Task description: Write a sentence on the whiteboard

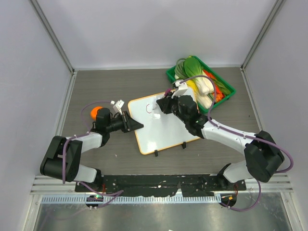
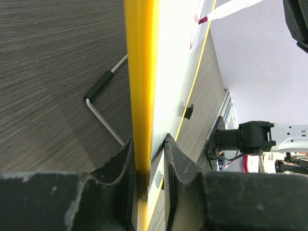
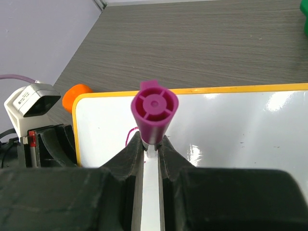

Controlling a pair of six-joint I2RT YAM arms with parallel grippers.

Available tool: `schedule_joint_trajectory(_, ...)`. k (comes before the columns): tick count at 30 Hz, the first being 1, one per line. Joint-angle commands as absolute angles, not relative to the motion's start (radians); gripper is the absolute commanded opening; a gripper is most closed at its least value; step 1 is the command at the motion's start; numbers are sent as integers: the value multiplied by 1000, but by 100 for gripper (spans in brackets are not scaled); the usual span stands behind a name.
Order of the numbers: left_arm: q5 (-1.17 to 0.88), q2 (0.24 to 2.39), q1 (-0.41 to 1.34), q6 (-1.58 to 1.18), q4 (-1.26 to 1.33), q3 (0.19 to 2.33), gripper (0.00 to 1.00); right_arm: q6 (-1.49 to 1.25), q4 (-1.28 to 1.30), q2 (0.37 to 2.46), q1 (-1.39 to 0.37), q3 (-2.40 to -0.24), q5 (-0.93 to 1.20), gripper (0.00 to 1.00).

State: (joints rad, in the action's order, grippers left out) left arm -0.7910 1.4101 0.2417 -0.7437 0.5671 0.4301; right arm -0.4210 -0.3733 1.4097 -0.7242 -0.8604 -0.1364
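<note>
The whiteboard stands tilted on the table with its orange frame and two black clips on the near edge. My left gripper is shut on its left edge; in the left wrist view the frame sits between the jaws of this gripper. My right gripper is shut on a purple marker, held upright with its tip on the board's upper left part. Of the sentence, only a small purple stroke shows beside the marker; no words are readable.
A green basket of toy vegetables stands at the back right, just behind my right arm. An orange ball lies left of my left wrist. A thin metal rod with a black grip props the board up from behind.
</note>
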Motion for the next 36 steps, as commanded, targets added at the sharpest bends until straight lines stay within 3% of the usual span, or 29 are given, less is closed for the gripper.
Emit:
schedule_joint_trajectory(1,-632,1448,239,-615,425,419,0,-407,-354,1402,-719,-838,-129,1)
schedule_joint_trajectory(21,-630,1451,241,-614,425,419,0,-400,-353,1367,-718,-853,-265,1)
schedule_joint_trajectory(36,-632,1454,241,-614,425,420,0,-410,-341,1417,-716,-931,-164,1)
